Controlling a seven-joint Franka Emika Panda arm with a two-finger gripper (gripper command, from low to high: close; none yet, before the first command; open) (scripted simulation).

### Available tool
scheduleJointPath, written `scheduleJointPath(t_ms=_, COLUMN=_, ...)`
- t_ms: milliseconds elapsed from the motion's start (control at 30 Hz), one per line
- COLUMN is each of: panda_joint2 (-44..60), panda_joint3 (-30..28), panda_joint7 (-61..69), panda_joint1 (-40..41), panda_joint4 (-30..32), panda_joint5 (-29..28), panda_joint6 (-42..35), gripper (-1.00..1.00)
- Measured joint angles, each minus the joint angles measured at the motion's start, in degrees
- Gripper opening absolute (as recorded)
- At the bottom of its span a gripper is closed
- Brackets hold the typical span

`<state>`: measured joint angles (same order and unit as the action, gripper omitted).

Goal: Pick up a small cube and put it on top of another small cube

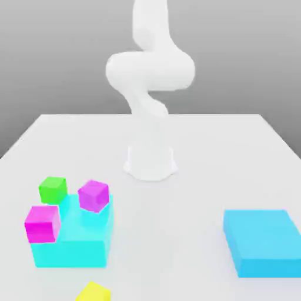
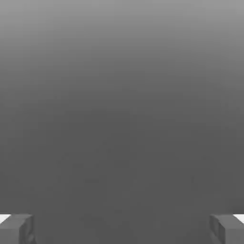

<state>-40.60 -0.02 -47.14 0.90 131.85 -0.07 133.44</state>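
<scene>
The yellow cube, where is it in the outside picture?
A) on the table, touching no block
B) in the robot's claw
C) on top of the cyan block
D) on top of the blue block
A, because the yellow cube sits down on the table with bare tabletop between it and the cyan block.

On a clock face laid over the exterior view, the robot's base (image 1: 150, 163) stands near the middle of the table (image 1: 176, 235). The near-side slab (image 1: 263, 235) sits at four o'clock, the block (image 1: 70, 253) between seven and eight. Around the block's top, one cube (image 1: 53, 190) is at eleven, another cube (image 1: 94, 196) at one, a third cube (image 1: 42, 224) at nine (whether each rests squarely, I cannot tell). The lone cube (image 1: 93, 292) lies before the block, towards six.
</scene>
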Motion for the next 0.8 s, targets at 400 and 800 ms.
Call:
scheduleJointPath(t_ms=400, panda_joint2=25.28, panda_joint3=-0.65, panda_joint7=-6.30, panda_joint1=3.81, panda_joint4=0.31, panda_joint5=-0.40, panda_joint6=8.02, gripper=0.00)
scheduleJointPath(t_ms=800, panda_joint2=50.22, panda_joint3=-2.19, panda_joint7=-11.47, panda_joint1=6.76, panda_joint4=0.61, panda_joint5=0.68, panda_joint6=15.93, gripper=0.00)
